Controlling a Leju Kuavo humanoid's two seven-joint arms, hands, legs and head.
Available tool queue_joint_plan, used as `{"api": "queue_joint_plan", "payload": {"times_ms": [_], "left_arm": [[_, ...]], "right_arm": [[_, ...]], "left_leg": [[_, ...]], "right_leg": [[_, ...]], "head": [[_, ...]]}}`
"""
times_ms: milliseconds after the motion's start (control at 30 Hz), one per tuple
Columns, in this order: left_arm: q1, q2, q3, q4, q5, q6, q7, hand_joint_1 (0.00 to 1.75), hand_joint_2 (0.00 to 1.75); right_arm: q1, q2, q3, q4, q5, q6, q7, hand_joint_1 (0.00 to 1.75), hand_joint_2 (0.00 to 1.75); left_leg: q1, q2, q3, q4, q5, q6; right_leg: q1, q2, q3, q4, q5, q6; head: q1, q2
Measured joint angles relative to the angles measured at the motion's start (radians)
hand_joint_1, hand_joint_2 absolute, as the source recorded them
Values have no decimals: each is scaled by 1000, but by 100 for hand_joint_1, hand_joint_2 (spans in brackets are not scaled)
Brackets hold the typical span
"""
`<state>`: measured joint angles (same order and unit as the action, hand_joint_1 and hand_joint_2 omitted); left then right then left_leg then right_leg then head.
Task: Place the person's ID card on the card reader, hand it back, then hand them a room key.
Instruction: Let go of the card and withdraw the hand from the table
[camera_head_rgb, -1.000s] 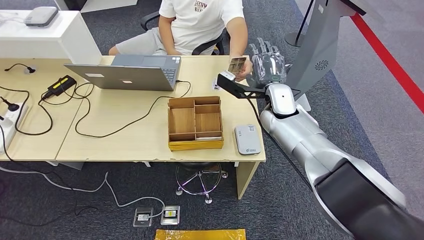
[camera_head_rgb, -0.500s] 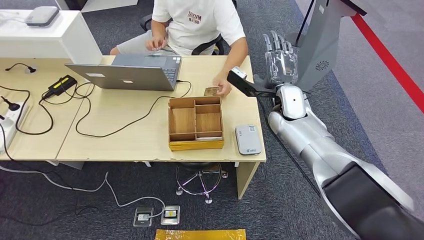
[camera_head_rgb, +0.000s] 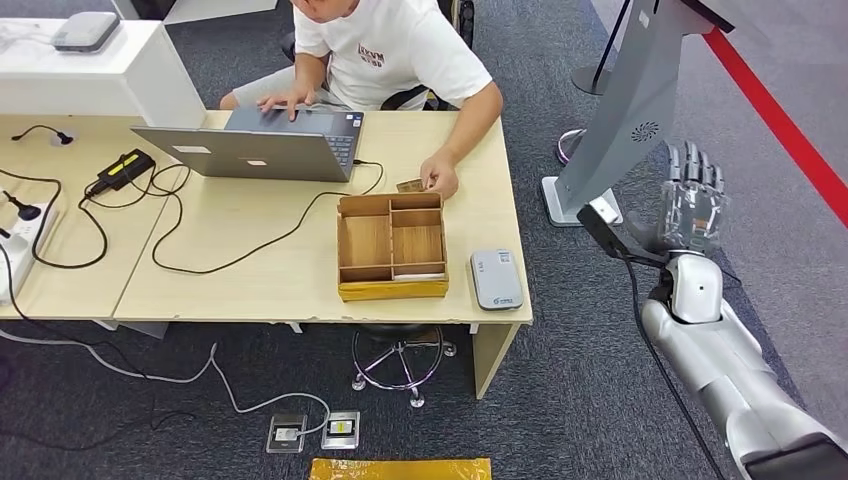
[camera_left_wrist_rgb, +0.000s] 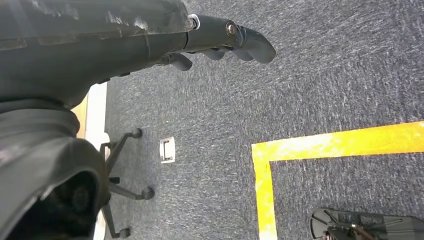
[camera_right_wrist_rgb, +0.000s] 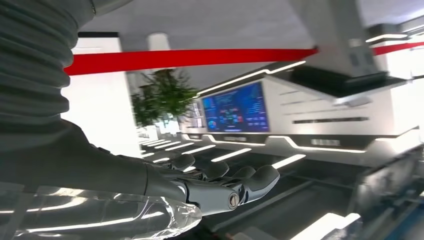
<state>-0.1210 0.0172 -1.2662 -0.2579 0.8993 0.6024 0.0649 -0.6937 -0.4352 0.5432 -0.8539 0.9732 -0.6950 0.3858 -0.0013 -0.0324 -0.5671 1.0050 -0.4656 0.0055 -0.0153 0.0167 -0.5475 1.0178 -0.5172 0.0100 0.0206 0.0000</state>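
Wooden organizer tray (camera_head_rgb: 391, 289), cards inside

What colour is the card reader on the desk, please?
The card reader is light grey, with small blue markings; the head view shows it best.

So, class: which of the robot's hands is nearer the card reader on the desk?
Right. The right hand is raised beyond the desk's end, past the card reader; the left hand hangs over the carpet.
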Motion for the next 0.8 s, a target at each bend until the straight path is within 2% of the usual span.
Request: {"api": "queue_joint_plan", "payload": {"times_ms": [133,267,433,800], "left_arm": [[0,-5,8,0,14,14,-7,0,0],[3,-9,19,0,27,24,-18,0,0],[2,-16,31,0,34,26,-24,0,0],[0,-20,40,-2,35,28,-25,0,0]], "right_arm": [[125,-44,-140,-42,3,0,-10,0,175],[230,-52,-288,-49,10,0,-87,0,175],[320,-31,-484,-30,35,1,-167,0,175],[391,45,-725,84,91,2,-267,0,175]], "left_leg": [[0,0,0,0,-1,-1],[0,1,0,-1,-1,-1],[0,0,-1,-1,-1,-1],[0,2,-1,-1,-1,-1]], "right_leg": [[0,0,0,0,0,0],[0,1,0,0,0,0],[0,0,-1,0,0,0],[0,1,-1,0,0,0]], "head": [[0,0],[0,0],[0,0],[0,0]]}}
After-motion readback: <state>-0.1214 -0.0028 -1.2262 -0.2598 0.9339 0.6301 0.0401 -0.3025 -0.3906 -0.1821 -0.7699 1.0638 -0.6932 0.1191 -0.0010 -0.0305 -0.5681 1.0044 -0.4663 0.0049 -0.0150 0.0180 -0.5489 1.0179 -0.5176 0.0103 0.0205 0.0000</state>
